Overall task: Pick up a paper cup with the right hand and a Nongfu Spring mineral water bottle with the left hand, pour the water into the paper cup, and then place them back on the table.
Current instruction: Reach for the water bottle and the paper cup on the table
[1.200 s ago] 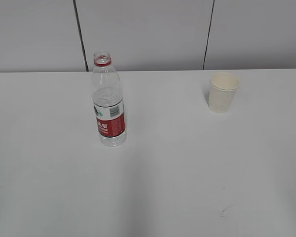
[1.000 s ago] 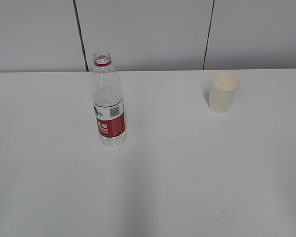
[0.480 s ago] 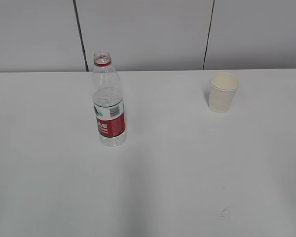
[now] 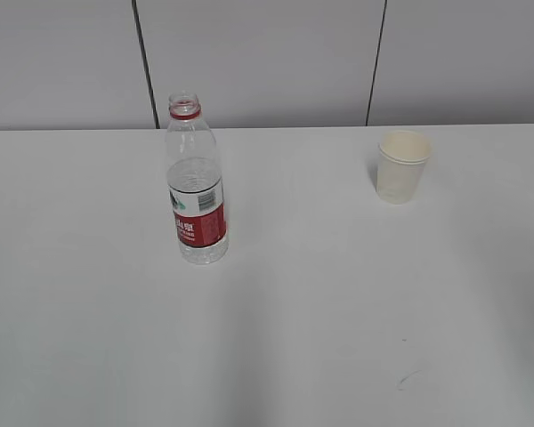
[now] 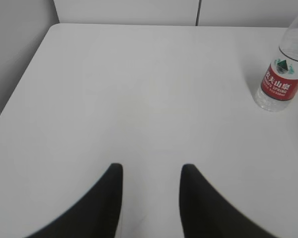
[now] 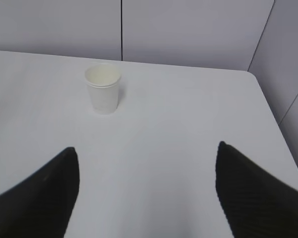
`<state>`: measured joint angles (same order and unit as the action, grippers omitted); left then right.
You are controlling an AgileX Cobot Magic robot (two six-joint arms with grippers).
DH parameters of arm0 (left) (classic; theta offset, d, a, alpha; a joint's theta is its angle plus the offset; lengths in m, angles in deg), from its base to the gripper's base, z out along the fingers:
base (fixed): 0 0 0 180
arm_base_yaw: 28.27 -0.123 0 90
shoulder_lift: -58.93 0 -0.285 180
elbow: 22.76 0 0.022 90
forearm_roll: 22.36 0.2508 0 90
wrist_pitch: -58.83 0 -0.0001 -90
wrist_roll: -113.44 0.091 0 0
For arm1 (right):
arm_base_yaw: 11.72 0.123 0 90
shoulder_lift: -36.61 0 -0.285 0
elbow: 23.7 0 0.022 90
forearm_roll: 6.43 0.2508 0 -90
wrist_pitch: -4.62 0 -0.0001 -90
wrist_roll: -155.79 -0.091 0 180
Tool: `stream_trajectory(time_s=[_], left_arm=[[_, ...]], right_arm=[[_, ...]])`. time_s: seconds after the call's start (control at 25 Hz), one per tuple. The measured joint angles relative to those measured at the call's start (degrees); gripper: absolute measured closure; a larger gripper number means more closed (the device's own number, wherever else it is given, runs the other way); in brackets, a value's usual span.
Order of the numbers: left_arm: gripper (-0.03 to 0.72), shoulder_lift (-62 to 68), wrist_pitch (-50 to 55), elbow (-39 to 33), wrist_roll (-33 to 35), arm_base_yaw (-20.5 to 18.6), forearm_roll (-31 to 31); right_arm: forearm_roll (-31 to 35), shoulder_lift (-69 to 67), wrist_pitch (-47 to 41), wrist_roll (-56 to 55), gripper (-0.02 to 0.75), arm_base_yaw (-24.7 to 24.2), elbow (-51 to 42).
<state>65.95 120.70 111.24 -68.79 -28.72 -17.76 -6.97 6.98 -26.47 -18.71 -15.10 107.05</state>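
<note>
The uncapped Nongfu Spring bottle (image 4: 196, 182) stands upright on the white table (image 4: 320, 294), left of centre, about half full of clear water; its lower part shows at the right edge of the left wrist view (image 5: 283, 79). The cream paper cup (image 4: 402, 166) stands upright at the far right and shows ahead-left in the right wrist view (image 6: 104, 89). My left gripper (image 5: 150, 168) is open and empty, well short and left of the bottle. My right gripper (image 6: 147, 148) is wide open and empty, well short of the cup. Neither arm shows in the exterior view.
A small dark scratch mark (image 4: 408, 378) lies on the table near the front right. Grey wall panels (image 4: 267, 62) stand behind the table's far edge. The table's left edge (image 5: 20, 94) and right edge (image 6: 275, 119) show in the wrist views.
</note>
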Motion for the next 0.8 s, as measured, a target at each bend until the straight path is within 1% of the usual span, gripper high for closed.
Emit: stream_trajectory(time_s=[0.16, 0.32, 0.56, 0.8], left_arm=[[0.449, 0.0, 0.0, 0.0, 0.0, 0.0, 0.0], [0.449, 0.0, 0.0, 0.0, 0.0, 0.0, 0.0], [0.449, 0.0, 0.0, 0.0, 0.0, 0.0, 0.0], [0.449, 0.0, 0.0, 0.0, 0.0, 0.0, 0.0]], right_arm=[[-0.9, -8.9, 9.2, 0.0, 0.134, 0.0, 0.0], [-1.0, -16.8, 20.7, 0.0, 0.178, 0.0, 0.0], [-1.0, -29.8, 38.1, 0.0, 0.188, 0.0, 0.0], [-1.0, -42.2, 51.7, -0.6, 0.190, 0.0, 0.0]])
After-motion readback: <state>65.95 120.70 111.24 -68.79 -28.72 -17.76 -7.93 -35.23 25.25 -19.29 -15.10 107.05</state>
